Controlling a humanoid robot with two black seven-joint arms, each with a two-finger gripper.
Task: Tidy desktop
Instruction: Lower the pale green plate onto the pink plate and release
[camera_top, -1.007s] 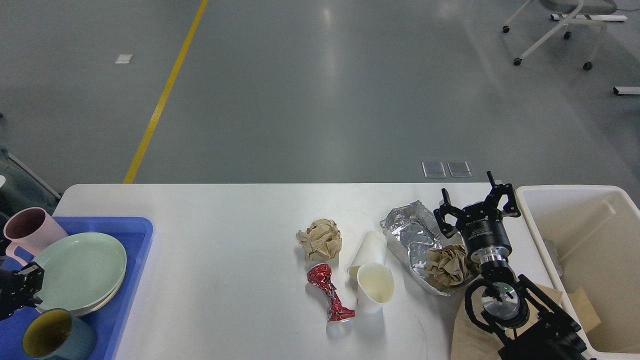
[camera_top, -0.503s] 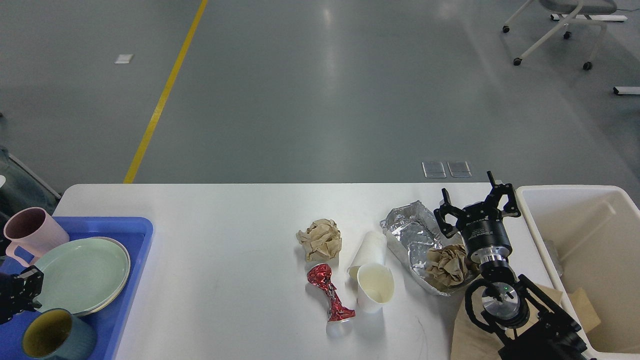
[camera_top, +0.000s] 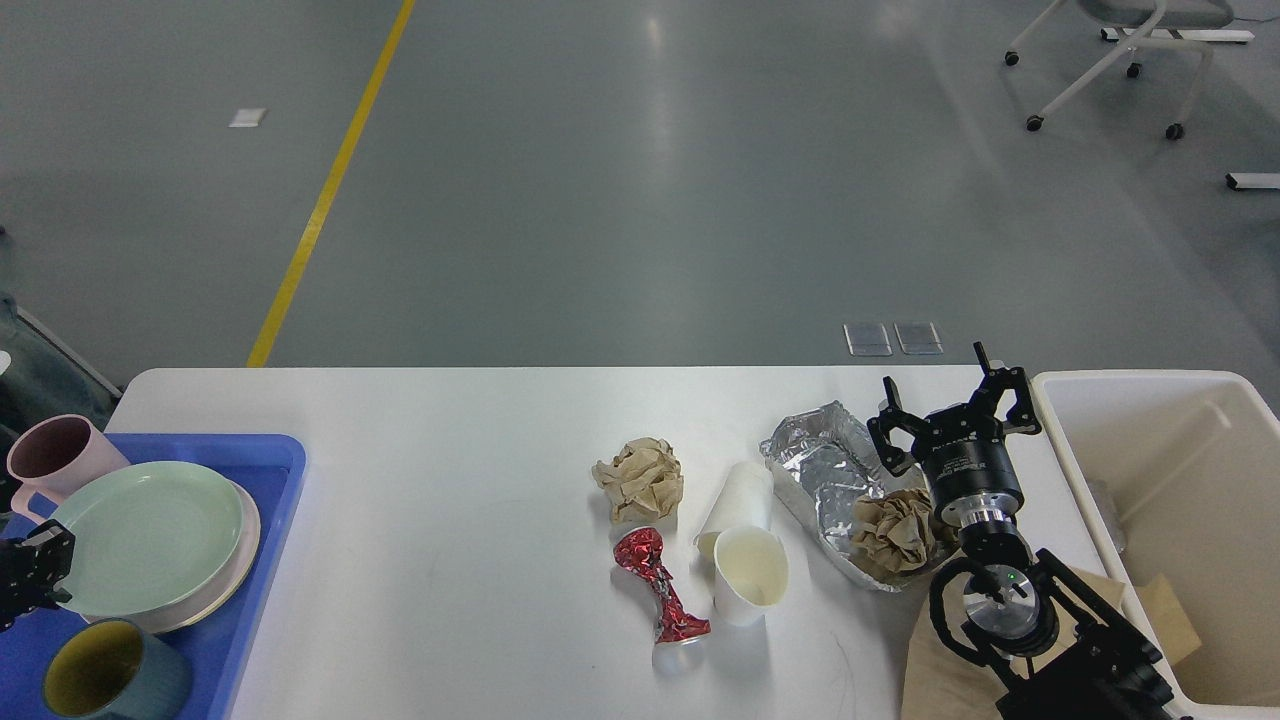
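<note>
No text, brand, number or sign can be read anywhere in the frame. The right end effector (camera_top: 950, 410), right of centre, has a faint pale line of print on its black wrist housing, too small to make out. The crushed red can (camera_top: 660, 585), lower centre on the counter (camera_top: 450, 480), shows only crumpled red and silver foil with no legible lettering.
</note>
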